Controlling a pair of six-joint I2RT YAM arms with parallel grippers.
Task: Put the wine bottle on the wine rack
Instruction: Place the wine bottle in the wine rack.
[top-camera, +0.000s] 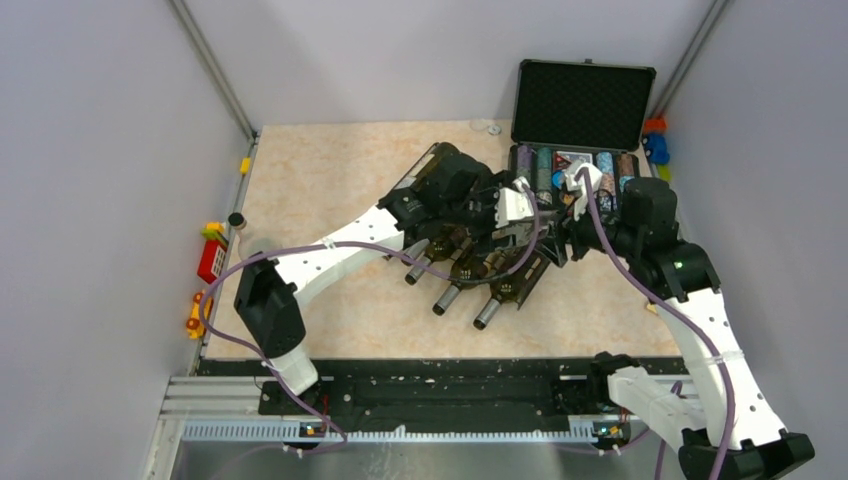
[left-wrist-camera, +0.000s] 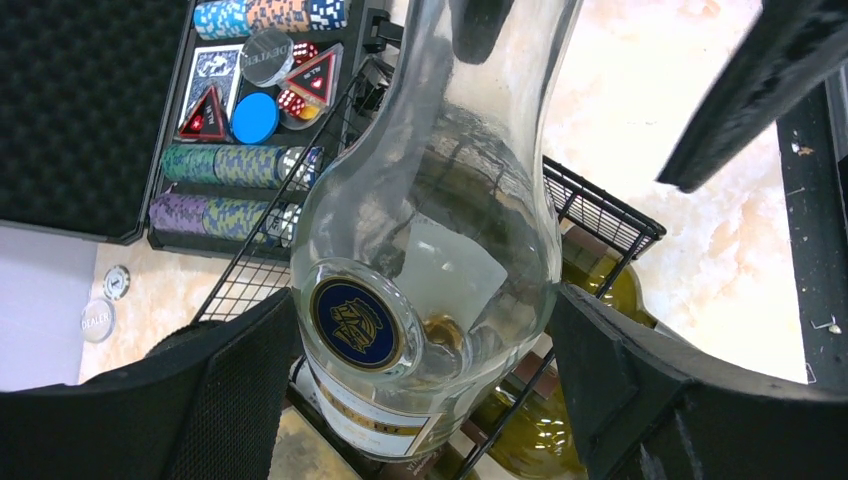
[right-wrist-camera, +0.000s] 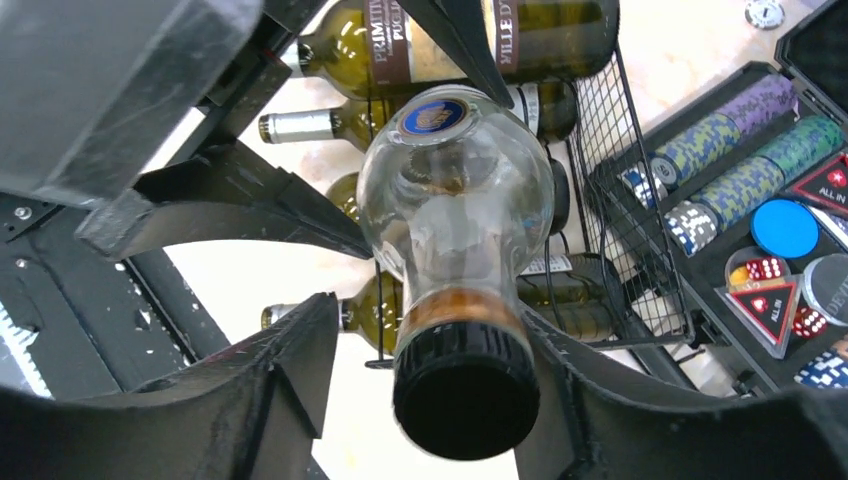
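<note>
A clear wine bottle (left-wrist-camera: 430, 230) with a blue medallion and a black cap (right-wrist-camera: 465, 400) hangs just above the black wire wine rack (top-camera: 530, 265). My left gripper (left-wrist-camera: 425, 300) is shut on its wide body, both pads against the glass. My right gripper (right-wrist-camera: 430, 310) is open around the neck: one finger (right-wrist-camera: 560, 380) lies against it, the other (right-wrist-camera: 290, 370) stands clear. In the top view the two grippers meet over the rack and hide most of the bottle. Four green bottles (top-camera: 460, 275) lie in the rack, necks toward the near left. The rack also shows in both wrist views (left-wrist-camera: 600, 210) (right-wrist-camera: 620, 200).
A black foam-lined case (top-camera: 580, 100) stands open behind the rack, its tray full of poker chips (right-wrist-camera: 740, 160). Small toys lie off the table's left edge (top-camera: 210, 260) and at the far right (top-camera: 655, 140). A dealer button (left-wrist-camera: 97, 320) lies on the table by the case.
</note>
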